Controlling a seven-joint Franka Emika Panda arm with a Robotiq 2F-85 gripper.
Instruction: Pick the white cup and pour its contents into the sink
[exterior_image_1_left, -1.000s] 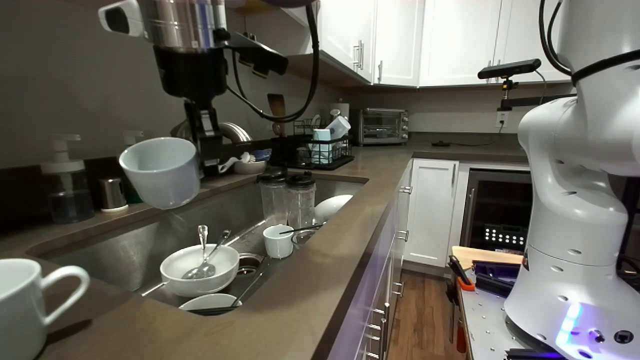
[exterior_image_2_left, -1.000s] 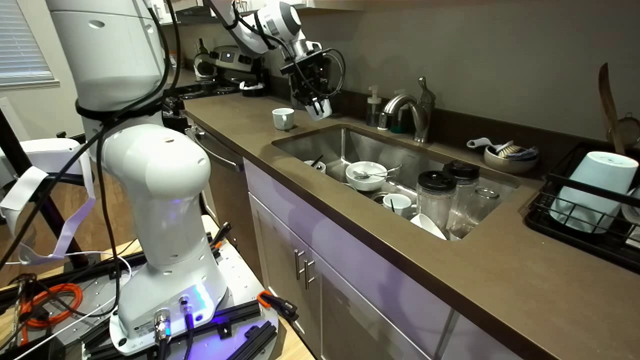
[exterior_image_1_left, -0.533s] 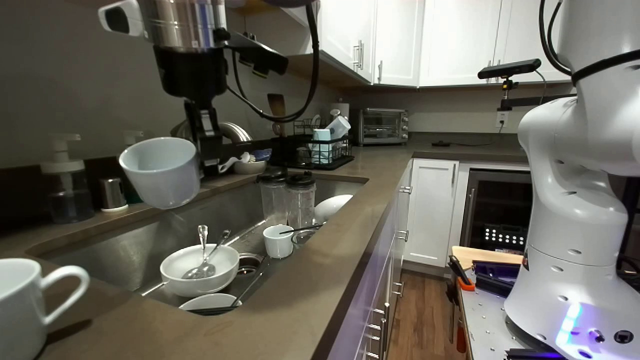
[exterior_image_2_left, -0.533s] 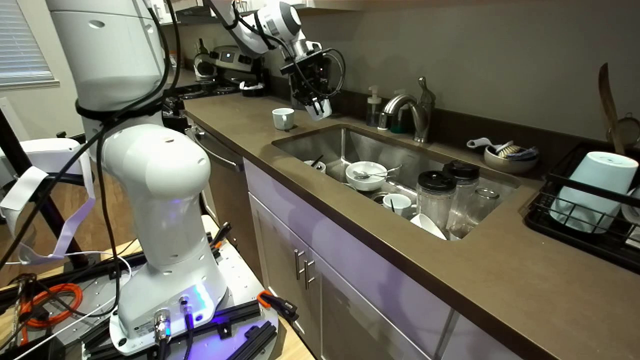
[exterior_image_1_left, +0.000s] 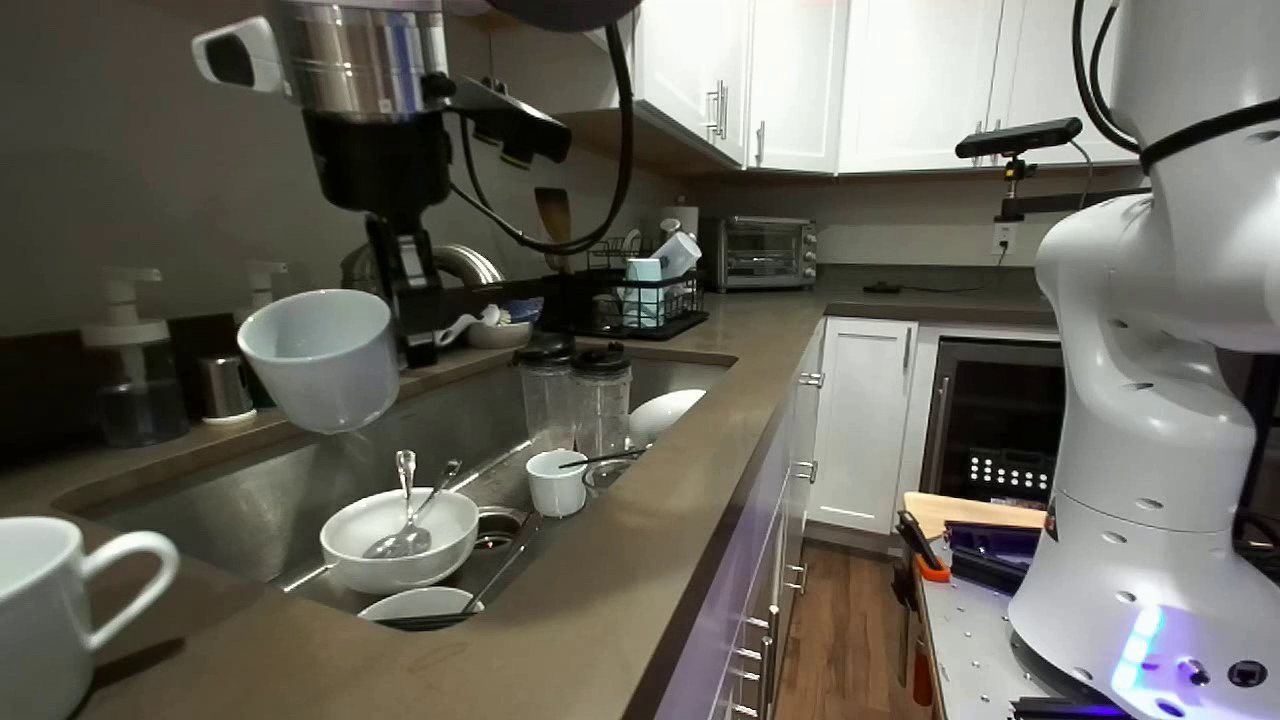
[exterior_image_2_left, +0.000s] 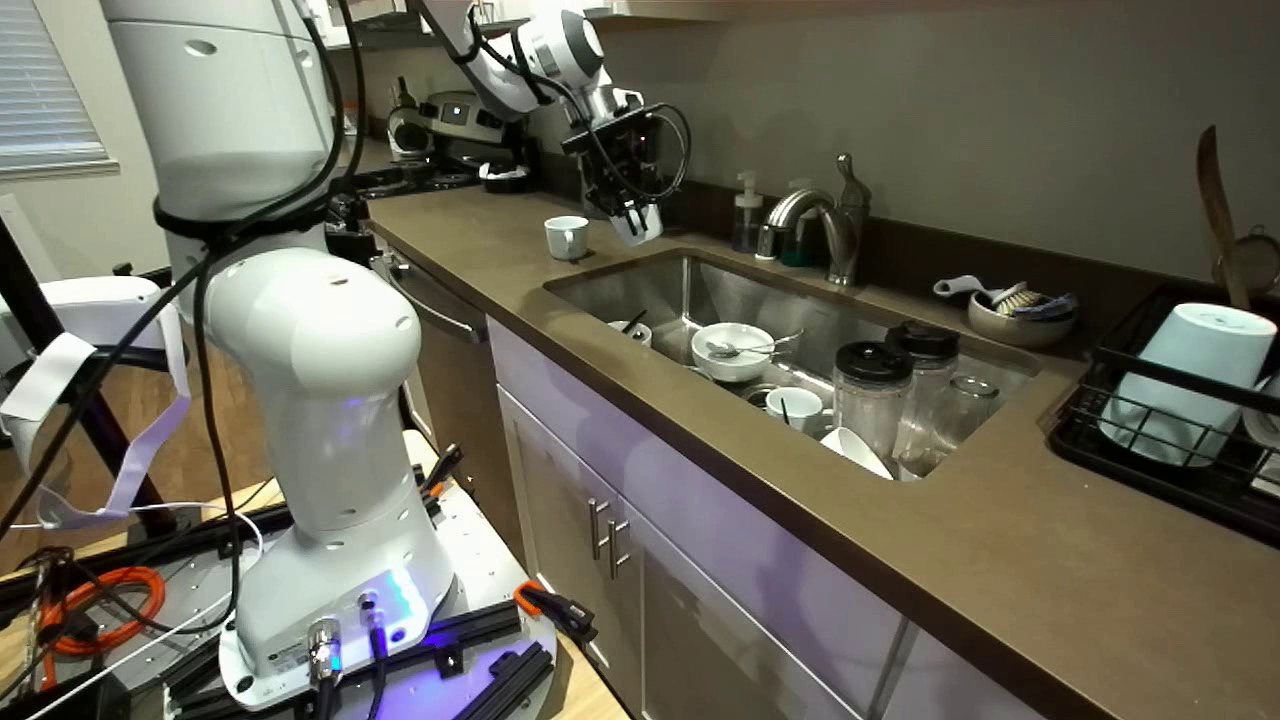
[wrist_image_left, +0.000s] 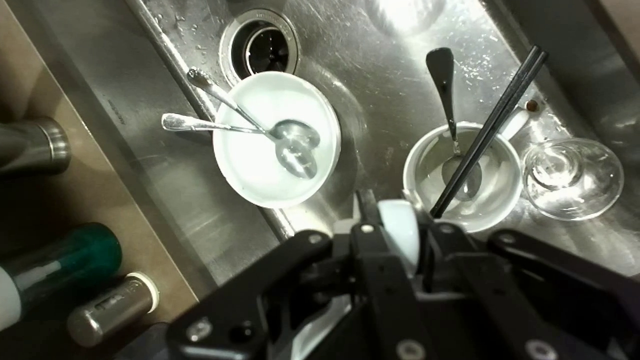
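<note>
White cup (exterior_image_1_left: 325, 375) leans in the jaws' grip, sink (exterior_image_1_left: 230, 508) below them; pouring seems at hand, needing steeper tipping.

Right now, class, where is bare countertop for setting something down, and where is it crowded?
Free: the brown countertop bounded by the sink, dish rack and front edge; also the patch between the standing white mug and the stove. Crowded: inside the sink, with bowls, spoons and black-lidded jars, and above it, where the hand holds the white cup.
</note>
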